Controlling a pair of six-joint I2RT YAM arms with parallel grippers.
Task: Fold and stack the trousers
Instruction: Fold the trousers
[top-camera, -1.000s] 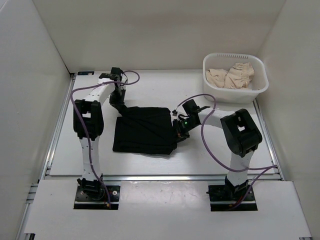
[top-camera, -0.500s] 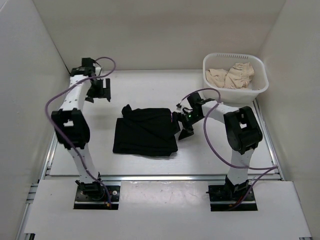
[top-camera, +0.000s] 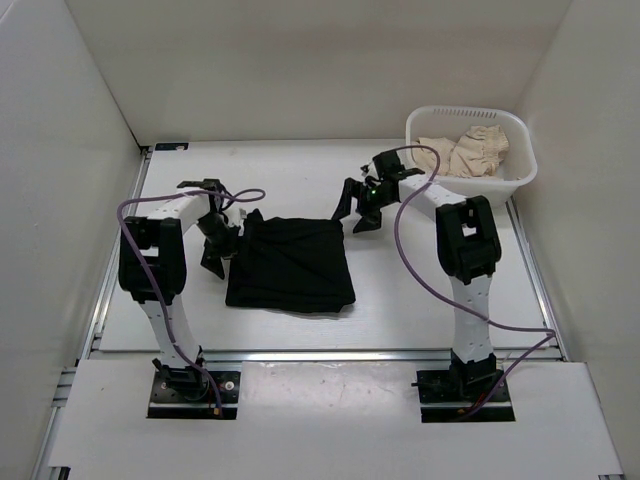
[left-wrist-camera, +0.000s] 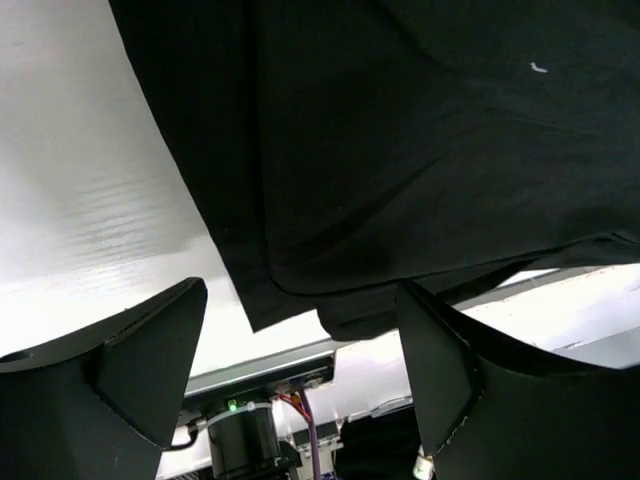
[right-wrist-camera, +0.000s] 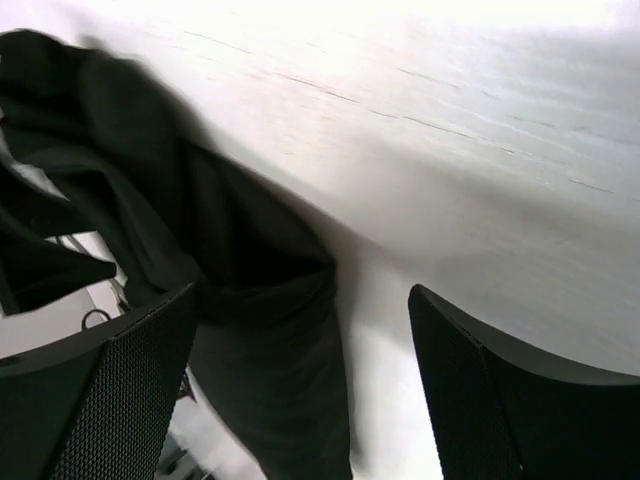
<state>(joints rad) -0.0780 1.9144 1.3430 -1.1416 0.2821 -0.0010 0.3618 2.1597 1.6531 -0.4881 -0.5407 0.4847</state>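
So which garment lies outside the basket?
The black soft-fabric trousers, folded flat on the table; the beige cloth garments sit inside the white plastic basket.

folded trousers (top-camera: 290, 265) lie on the table (top-camera: 420, 295) between the left tool (top-camera: 216, 252) and right tool (top-camera: 356, 213).

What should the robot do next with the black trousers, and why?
Probably close the left gripper on the trousers: its jaws stand open with their rumpled left edge between them. The right gripper is open too, holding nothing.

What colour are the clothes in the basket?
Beige. The clothes show best in the top external view.
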